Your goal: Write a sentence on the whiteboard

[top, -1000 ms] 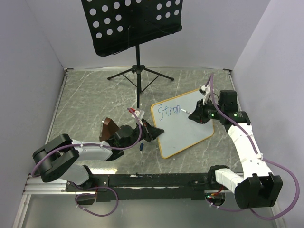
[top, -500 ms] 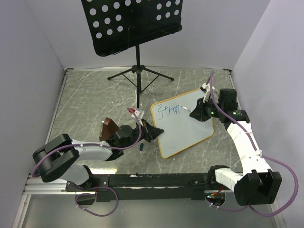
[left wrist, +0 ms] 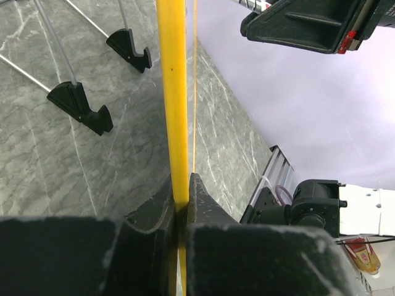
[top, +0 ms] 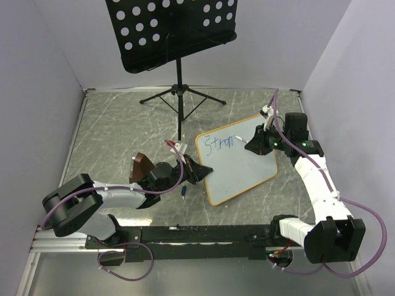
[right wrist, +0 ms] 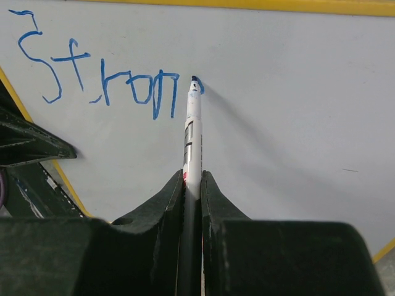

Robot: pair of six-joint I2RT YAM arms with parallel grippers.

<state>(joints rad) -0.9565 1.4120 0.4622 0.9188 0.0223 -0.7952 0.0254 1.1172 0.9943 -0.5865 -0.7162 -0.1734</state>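
The whiteboard [top: 242, 174] lies tilted on the table, white with a yellow-orange frame [left wrist: 173, 92]. My left gripper [top: 202, 170] is shut on its left frame edge; in the left wrist view the left gripper [left wrist: 182, 185] pinches the yellow strip. The sentence [top: 220, 144] reads "Stron" in blue [right wrist: 105, 83]. My right gripper [top: 252, 148] is shut on a white marker [right wrist: 192, 135]. The marker's tip [right wrist: 195, 79] touches the board just right of the last letter, beside a small blue mark.
A black perforated music stand [top: 170, 31] rises at the back, its tripod feet [left wrist: 80, 108] just beyond the board. A brown block [top: 142, 165] sits by my left wrist and a small blue piece [top: 184, 192] lies near the board's lower left corner. Walls close in on both sides.
My right arm has shifted slightly toward the far side, and the marker tip has stayed just right of the written letters. The left gripper and the board have not moved.
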